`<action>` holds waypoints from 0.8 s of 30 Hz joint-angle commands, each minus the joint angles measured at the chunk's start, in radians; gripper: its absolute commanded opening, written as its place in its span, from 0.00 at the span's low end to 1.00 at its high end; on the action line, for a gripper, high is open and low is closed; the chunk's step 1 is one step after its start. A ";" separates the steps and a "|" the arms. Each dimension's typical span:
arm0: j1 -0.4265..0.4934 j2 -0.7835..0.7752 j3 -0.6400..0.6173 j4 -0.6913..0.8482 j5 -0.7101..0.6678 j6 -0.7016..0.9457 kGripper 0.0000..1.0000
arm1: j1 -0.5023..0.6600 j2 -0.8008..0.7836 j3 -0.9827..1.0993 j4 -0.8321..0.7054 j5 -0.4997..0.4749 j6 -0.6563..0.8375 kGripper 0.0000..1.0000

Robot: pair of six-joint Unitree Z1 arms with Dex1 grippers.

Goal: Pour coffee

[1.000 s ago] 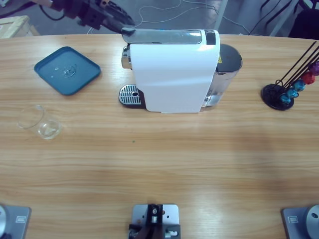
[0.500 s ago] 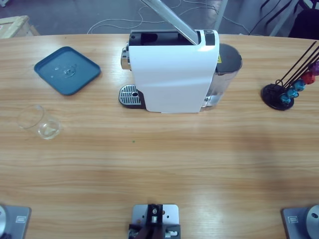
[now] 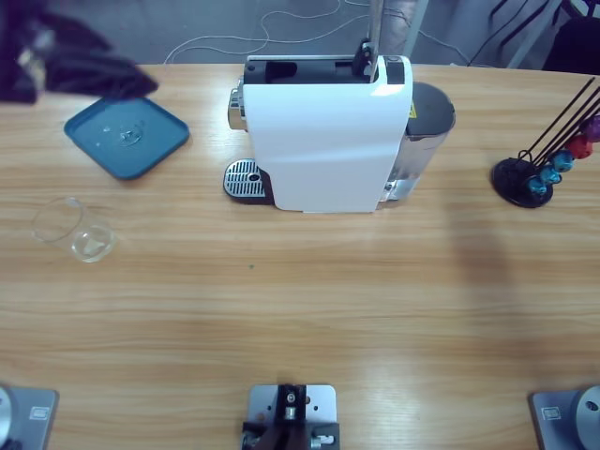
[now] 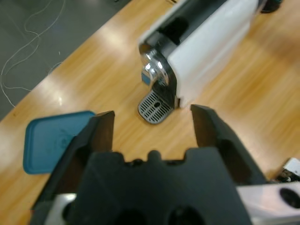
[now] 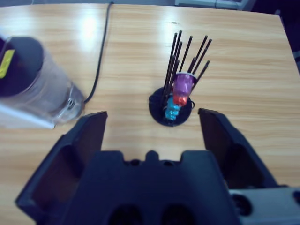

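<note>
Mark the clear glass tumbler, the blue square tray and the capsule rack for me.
Small clear glass tumbler (image 3: 75, 232): high view, on its side wall; it lies tipped over.
Blue square plastic tray (image 3: 150, 141): high view, on its bare floor right of centre.
Black wire capsule rack (image 5: 159, 108): right wrist view, on its round base.

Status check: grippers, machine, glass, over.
Both grippers open, empty: left above the coffee machine, right above the capsule rack. Machine lid lever raised. Glass on its side, off the drip grate. No coffee visible.
</note>
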 commanded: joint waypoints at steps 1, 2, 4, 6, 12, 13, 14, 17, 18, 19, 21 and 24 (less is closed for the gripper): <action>-0.019 -0.142 0.191 -0.023 0.063 -0.094 1.00 | -0.068 0.147 0.113 -0.163 0.010 0.068 0.54; -0.019 -0.141 0.196 -0.023 0.066 -0.093 1.00 | -0.074 0.148 0.118 -0.172 0.008 0.073 0.54; -0.019 -0.133 0.195 -0.023 0.074 -0.091 1.00 | -0.095 0.156 0.124 -0.190 0.015 0.080 0.45; -0.019 -0.115 0.190 -0.025 0.082 -0.092 1.00 | -0.123 0.168 0.131 -0.209 0.025 0.082 0.43; -0.019 -0.078 0.171 -0.028 0.083 -0.092 1.00 | -0.150 0.184 0.167 -0.273 0.049 0.079 0.30; -0.019 -0.079 0.169 -0.028 0.085 -0.092 0.99 | -0.152 0.183 0.176 -0.289 0.056 0.079 0.30; -0.019 -0.081 0.167 -0.028 0.086 -0.092 0.99 | -0.153 0.187 0.180 -0.297 0.061 0.079 0.30; -0.019 -0.079 0.166 -0.028 0.086 -0.092 1.00 | -0.163 0.206 0.186 -0.316 0.060 0.079 0.29; -0.019 -0.079 0.165 -0.028 0.086 -0.092 1.00 | -0.167 0.209 0.186 -0.319 0.056 0.079 0.29; -0.019 -0.078 0.165 -0.028 0.086 -0.091 1.00 | -0.173 0.212 0.186 -0.323 0.054 0.079 0.28; -0.019 -0.077 0.162 -0.028 0.085 -0.091 1.00 | -0.183 0.220 0.187 -0.340 0.059 0.079 0.17; -0.019 -0.068 0.150 -0.027 0.085 -0.086 1.00 | -0.198 0.228 0.186 -0.363 0.074 0.079 0.17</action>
